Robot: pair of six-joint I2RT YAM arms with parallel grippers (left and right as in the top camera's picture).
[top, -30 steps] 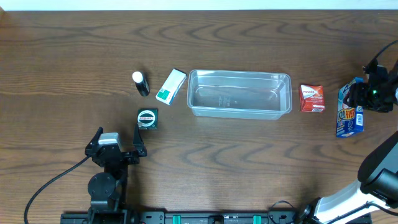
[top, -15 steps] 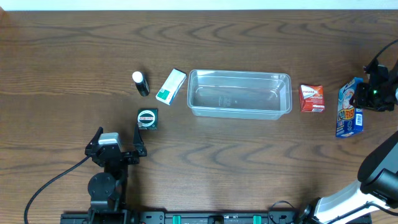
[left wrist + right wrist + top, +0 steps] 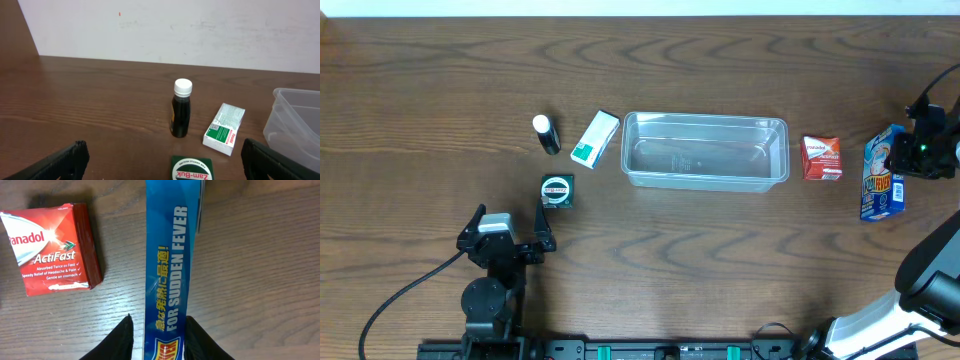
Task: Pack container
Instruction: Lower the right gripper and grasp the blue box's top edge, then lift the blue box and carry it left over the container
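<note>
**Clear tub (image 3: pixel 705 118) lies on the table (image 3: pixel 720 270), wood grain showing through its floor**

The right claw (image 3: pixel 918 150) hangs over a blue box (image 3: pixel 882 185). In the right wrist view its two fingers stand one on each side of that blue box (image 3: pixel 167 255), close against its long edges. Whether this right claw (image 3: pixel 160 327) is pressing on the box or only flanking it cannot be told. A red box (image 3: pixel 50 250) lies just to the claw's side, apart from the blue one. From overhead, the red box (image 3: pixel 821 158) sits between this claw and the tub, near the tub's short end but not touching it. The tub is thus well apart from the right claw, beyond the red box.

The left claw (image 3: pixel 510 215) is released, with its fingers spread wide and nothing between them. In the left wrist view a small green box (image 3: pixel 191 170) with a round label lies just ahead of the left claw (image 3: pixel 162 152). Farther ahead stands an upright dark bottle (image 3: pixel 181 110) with a white cap, and beside it lies a white box (image 3: pixel 224 129) with green trim. The tub's rounded corner (image 3: pixel 287 107) shows ahead and to this claw's right.

From overhead, the green box (image 3: pixel 557 190), the bottle (image 3: pixel 546 133) and the white box (image 3: pixel 595 138) all lie outside the tub. The white box is just beside its near end.
</note>
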